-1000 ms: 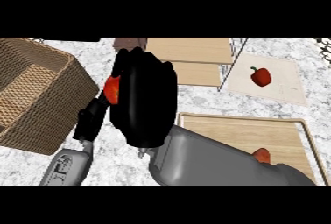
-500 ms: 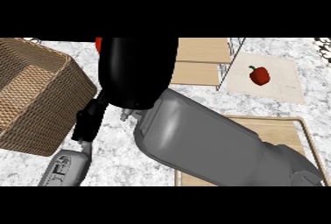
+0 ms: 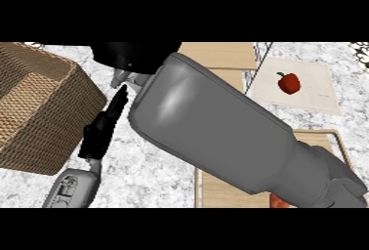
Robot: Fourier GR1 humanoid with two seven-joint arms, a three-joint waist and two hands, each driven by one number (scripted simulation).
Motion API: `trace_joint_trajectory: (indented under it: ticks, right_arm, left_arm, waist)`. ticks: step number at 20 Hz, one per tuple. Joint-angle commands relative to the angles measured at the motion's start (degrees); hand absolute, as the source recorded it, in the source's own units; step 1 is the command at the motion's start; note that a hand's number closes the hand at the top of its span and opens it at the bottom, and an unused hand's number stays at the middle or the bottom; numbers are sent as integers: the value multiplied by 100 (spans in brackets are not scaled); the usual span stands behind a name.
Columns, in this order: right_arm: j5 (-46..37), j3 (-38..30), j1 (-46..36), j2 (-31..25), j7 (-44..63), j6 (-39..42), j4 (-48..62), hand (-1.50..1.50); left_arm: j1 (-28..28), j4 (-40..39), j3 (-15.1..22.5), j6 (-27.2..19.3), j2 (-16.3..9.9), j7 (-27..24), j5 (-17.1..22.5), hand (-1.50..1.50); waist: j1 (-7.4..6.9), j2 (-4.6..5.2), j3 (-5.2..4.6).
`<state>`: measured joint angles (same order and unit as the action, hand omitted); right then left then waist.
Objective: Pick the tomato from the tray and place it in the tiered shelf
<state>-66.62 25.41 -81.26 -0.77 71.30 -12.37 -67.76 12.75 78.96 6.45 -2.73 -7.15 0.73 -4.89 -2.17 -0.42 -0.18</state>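
Baskets (image 3: pixel 36 112): one; peppers (image 3: pixel 289 82): seemingly two.

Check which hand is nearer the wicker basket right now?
Left. The left hand hangs right beside the wicker basket, at its right wall. The right hand is past the basket's far right corner, at the view's top edge.

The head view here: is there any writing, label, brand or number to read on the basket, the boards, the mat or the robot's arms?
None: no readable text shows anywhere.
Wicker basket: plain weave, no label.
White mat under the red pepper: no print.
Wooden tray and wooden shelf: bare wood.
Left forearm: small dark marks, too blurred to read as letters.
Right forearm: plain grey.
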Motion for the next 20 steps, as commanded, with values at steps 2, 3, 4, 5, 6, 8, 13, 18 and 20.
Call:
trace_joint_trajectory:
  ticks: [2, 3, 4, 5, 6, 8, 13, 18, 20]
  right_arm:
    - [-72, -323, -575, 74, 1288, 260, 347, 150]
    - [-30, -140, -792, 74, 1390, 347, 442, 150]
    - [-180, -233, -533, 74, 1052, 200, 671, 150]
    - [-77, -228, -820, 74, 1055, 440, 766, 150]
    - [-248, -278, -895, 74, 950, 221, 1118, 150]
    - [-418, -424, -566, 74, 646, 179, 1021, 150]
    - [-526, -664, -844, 74, 407, -56, 1761, 150]
    - [-721, -332, -607, 75, -318, -690, 2456, 150]
    - [-730, -561, -624, 74, -253, -1106, 2627, 150]
  left_arm:
    - [-210, 108, 0, 14, -50, -19, -22, 0]
    - [-31, 221, 43, 69, -13, 201, 16, 0]
    - [-226, 445, 67, 24, -32, 111, -21, 0]
    - [46, 2, 96, -104, 158, 18, -115, 0]
    - [-83, 226, 70, 6, 60, 161, -24, 0]
    - [-74, 274, -148, 69, -116, 83, 73, 0]
    - [-161, 256, -221, 177, -156, 64, 167, 0]
    - [-159, 340, 78, -73, 132, 93, -155, 0]
    - [-138, 434, -90, 157, -72, 183, 43, 0]
  waist:
    - [21, 13, 7]
    - [-16, 9, 5]
    - [19, 20, 10]
    - [74, 38, 4]
    - [5, 44, 4]
    - [114, 33, 12]
    - [48, 59, 8]
    - [47, 74, 10]
    - [-16, 93, 8]
